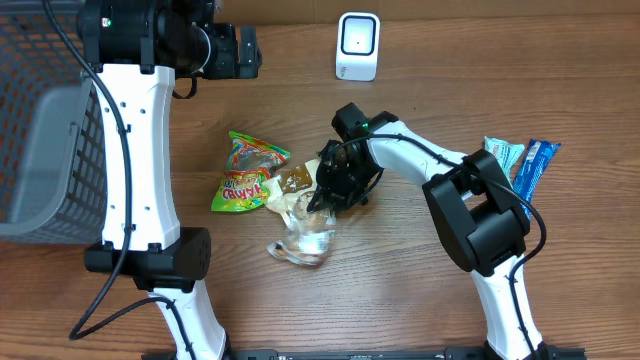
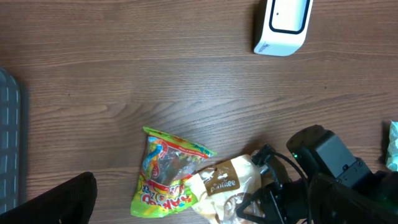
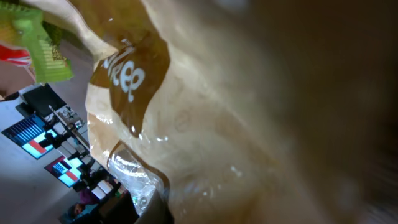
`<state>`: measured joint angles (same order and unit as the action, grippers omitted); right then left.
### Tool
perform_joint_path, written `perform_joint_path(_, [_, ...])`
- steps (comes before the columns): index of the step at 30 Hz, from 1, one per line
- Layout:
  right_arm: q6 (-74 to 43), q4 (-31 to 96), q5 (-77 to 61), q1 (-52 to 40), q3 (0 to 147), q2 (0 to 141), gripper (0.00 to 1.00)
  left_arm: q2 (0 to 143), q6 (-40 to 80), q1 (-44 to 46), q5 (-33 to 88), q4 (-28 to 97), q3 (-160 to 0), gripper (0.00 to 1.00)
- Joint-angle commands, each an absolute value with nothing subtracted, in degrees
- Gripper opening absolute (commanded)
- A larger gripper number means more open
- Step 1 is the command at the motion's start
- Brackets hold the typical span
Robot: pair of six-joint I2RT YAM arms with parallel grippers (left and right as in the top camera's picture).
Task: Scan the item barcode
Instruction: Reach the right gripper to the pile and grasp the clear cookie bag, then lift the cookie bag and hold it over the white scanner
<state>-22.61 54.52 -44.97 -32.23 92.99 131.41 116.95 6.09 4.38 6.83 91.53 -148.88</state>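
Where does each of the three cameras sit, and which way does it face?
Overhead: fixed above the wooden table, looking straight down; left arm and right arm show, the right gripper on the beige and brown plastic snack bag.
Left wrist: high over the table, facing down at the white box-shaped scanner and green and yellow snack bag; two dark fingers of its own show bottom left and bottom right.
Right wrist: pressed against the beige bag, which fills most of it; own fingers not discernible.
Shared: overhead and left wrist show scanner and both bags.
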Motion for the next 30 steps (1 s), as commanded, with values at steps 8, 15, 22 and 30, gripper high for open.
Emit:
perform_joint_path(8, [-23.55, 54.11, -42.96, -27.88, 93.89, 125.10, 0.04, 117.36, 6.87, 4.14, 7.07, 91.46, -149.73, 1.00])
perform_joint_path(15, [-22.50, 51.51, -50.52, -18.15, 95.66, 110.34, 0.04, 117.36, 6.87, 4.14, 7.07, 91.46, -149.73, 1.00])
perform_joint_path(22, [-22.81, 36.10, -52.45, -12.73, 95.66, 102.52, 0.04, 117.36, 6.87, 4.14, 7.07, 91.46, -149.73, 1.00])
perform_joint_path(30, [-31.92, 17.65, -53.30, -12.84, 95.66, 102.00, 0.04, 117.36, 6.87, 4.14, 7.07, 91.46, -149.73, 1.00])
